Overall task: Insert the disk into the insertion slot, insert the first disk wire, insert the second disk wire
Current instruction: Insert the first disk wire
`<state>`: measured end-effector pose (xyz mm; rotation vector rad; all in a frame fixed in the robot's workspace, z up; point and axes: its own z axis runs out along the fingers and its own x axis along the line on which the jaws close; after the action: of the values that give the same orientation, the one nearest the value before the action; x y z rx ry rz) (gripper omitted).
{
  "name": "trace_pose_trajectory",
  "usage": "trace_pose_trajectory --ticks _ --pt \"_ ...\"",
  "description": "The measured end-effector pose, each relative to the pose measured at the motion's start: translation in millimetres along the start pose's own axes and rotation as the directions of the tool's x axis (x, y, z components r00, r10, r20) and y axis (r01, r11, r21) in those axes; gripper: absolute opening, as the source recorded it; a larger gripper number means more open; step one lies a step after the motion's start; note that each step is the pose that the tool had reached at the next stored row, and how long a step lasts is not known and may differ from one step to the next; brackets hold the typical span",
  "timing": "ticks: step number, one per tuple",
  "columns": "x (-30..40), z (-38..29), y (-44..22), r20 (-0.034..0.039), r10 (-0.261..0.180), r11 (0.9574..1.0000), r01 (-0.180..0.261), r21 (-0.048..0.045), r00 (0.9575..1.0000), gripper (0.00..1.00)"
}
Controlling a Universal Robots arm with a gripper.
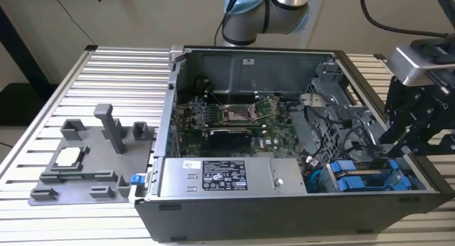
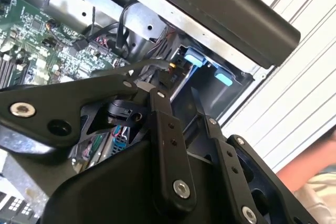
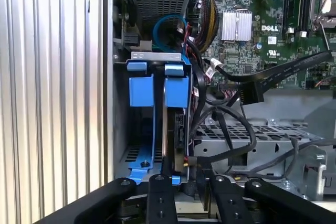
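Gripper (image 3: 186,177) (part open) hangs at the disk (image 3: 176,87) in the insertion slot (image 3: 156,55).

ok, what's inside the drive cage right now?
One drive sits beside an empty blue-framed slot in the drive cage, with black cables alongside. Drive labels and cable connections are covered.

arm (image 1: 267,14) at exterior view's right, hand (image 1: 397,150) low, pointing down.

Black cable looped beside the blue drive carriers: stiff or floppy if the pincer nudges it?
Probably floppy: the black cable sags in a loose loop beside the blue carriers. Its smooth, unkinked curve suggests some springback. It looks thin and light, so a nudge would likely just shift it.
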<state>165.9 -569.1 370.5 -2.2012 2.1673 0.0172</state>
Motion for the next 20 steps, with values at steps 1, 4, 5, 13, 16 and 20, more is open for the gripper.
trace_pose_trajectory --ticks 1,4,5,13,16,20 --pt "-0.2 -3.8 0.0 -0.0002 0.000 1.0000 0.000 0.0000 1.0000 0.33" --pt "-0.7 -15.1 0.0 -0.0001 0.000 1.0000 0.000 0.0000 1.0000 0.33" --pt "-0.9 -18.9 0.0 -0.0002 0.000 1.0000 0.000 0.0001 1.0000 0.33" --pt "-1.5 -25.3 0.5 -0.0007 0.000 1.0000 0.000 0.0000 1.0000 0.33" --pt "-2.0 -25.5 0.5 -0.0010 0.000 1.0000 0.000 0.0000 1.0000 0.33" --pt "-7.3 -25.1 0.5 -0.0010 0.000 1.0000 0.000 0.0000 1.0000 0.33"
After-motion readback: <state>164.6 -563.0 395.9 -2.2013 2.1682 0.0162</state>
